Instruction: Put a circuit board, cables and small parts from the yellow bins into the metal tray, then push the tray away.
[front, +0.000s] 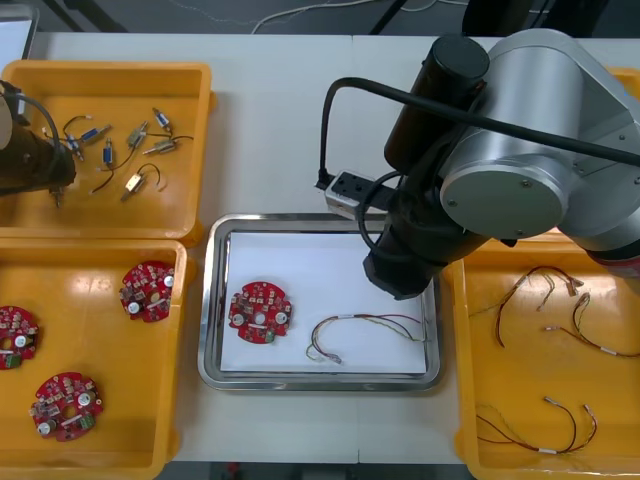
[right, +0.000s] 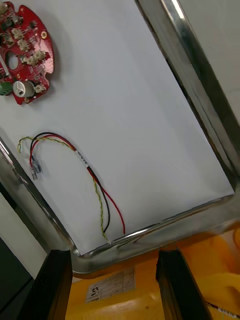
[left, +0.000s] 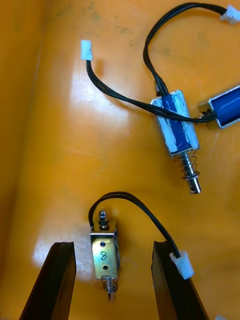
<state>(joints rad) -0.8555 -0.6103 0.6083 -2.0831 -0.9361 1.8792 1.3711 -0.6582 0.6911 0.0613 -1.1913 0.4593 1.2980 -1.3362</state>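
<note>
- Left claw (left: 113, 248): over the far-left yellow bin (front: 185, 205), released. Its black fingers (left: 56, 280) stand apart on either side of one small metal part (left: 105, 257), with a gap between the part and each finger.
- Small metal part: silver body, spring pin at one end, lying flat on the bin floor. Its black lead (left: 145, 212) loops round to a white plug just beside one finger.
- Other small metal parts (front: 135, 135): loose in the same bin. A blue-bodied one (left: 175, 125) with black leads lies near the straddled part.
- Right claw (right: 113, 260): released and grasping nothing. It hangs above the tray's rim on the side next to the right-hand bins.
- Metal tray (front: 215, 300): on the tabletop (front: 280, 130), between the left and right bins, white inside.
- Circuit board (front: 260, 311): round, red, lying flat in the left half of the tray.
- Cable (front: 360, 328): red, black and yellow strands, lying in the tray to the right of the circuit board and apart from it.
- Near-left yellow bin (front: 110, 350): holds three spare circuit boards (front: 147, 290).
- Near-right yellow bin (front: 530, 375): holds loose cables (front: 535, 425).
</note>
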